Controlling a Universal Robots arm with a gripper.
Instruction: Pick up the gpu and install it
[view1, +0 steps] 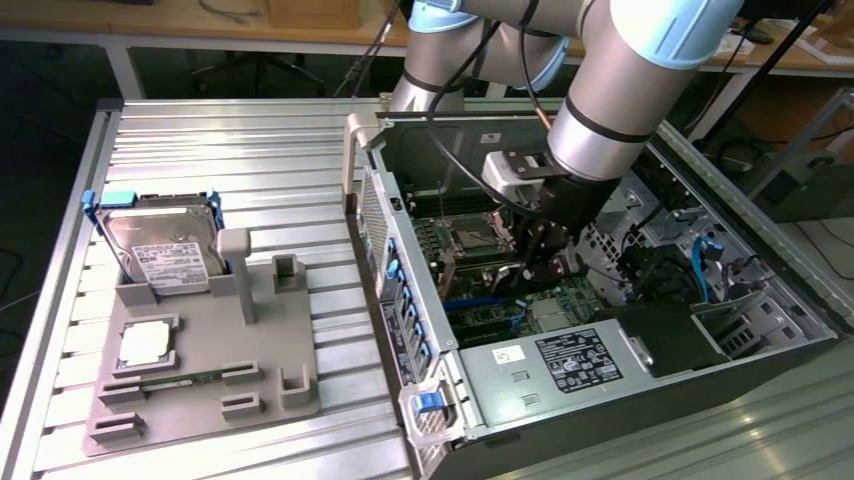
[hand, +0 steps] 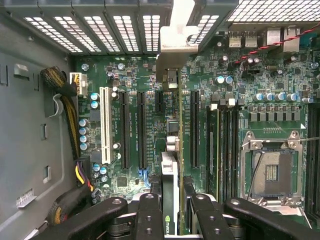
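My end effector clamped on gpu, card held edge-on betw fingers, inside open pc case. Card long axis runs parallel w/ motherboard slots, directly below, appears just above board.

You see green motherboard with black slots and one white slot; black gripper on green-edged gpu; grey tray; silver hard drive, white label.

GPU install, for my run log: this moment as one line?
stage: inserting | gripper: shut on gpu | location: inside computer case, above motherboard slots | seated: cannot tell
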